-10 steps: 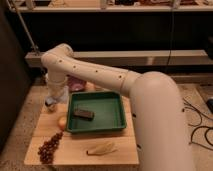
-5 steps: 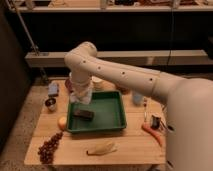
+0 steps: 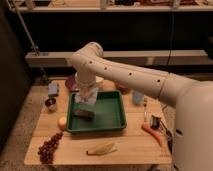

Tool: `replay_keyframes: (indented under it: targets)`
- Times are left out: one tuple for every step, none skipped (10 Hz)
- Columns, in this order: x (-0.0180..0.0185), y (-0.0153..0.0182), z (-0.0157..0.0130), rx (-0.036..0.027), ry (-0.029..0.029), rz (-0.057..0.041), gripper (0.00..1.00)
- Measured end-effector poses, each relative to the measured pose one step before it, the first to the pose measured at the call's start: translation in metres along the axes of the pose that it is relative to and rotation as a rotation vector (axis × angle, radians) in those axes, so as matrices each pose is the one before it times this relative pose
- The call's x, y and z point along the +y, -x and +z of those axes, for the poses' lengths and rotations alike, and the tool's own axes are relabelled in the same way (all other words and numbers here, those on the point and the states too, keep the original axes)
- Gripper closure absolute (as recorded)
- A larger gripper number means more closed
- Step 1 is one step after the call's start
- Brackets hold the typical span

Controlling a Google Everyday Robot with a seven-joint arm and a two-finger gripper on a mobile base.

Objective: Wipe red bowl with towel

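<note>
A light wooden table [image 3: 127,146] stands on speckled floor before dark shelving [image 3: 125,30]. At its middle lies a green tray [image 3: 114,117]. Over the tray's far-left corner, the end effector [image 3: 86,96] is closed on the pale towel [image 3: 85,100], which hangs from it. The red bowl [image 3: 121,89] sits just behind the tray's far edge, partly hidden by the arm [image 3: 130,77].
</note>
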Motion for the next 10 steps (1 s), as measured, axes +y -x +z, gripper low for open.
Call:
replay_keyframes:
  targets:
    - [-0.00076, 0.00122, 0.00030, -0.00062, 0.00020, -0.00193, 1.00]
    - [-0.00023, -0.00170, 0.00032, 0.00448, -0.00054, 0.00560, 1.00]
    - [-0.00136, -0.00664, -0.00047, 0.02086, -0.00435, 0.02111, 1.00]
    - [-0.00357, -0.01154, -0.00034, 0.02232, -0.01114, 0.02303, 1.00]
    - [-0.00645, -0.02325, -0.00150, 0.02532, -0.02329, 0.03416, 1.00]
    - [-0.00808, -0.02796, -0.00040, 0.01736, -0.02417, 0.02764, 1.00]
    - [-0.00626, -0.02481, -0.00040, 0.01391, -0.01659, 0.01998, 1.00]
    - [-0.00611, -0.03070, -0.00054, 0.01212, -0.01841, 0.02812, 1.00]
    - [-0.00762, -0.03598, 0.00013, 0.01157, -0.02115, 0.03620, 1.00]
    - [-0.00547, -0.02716, 0.00109, 0.00828, -0.01320, 0.02949, 1.00]
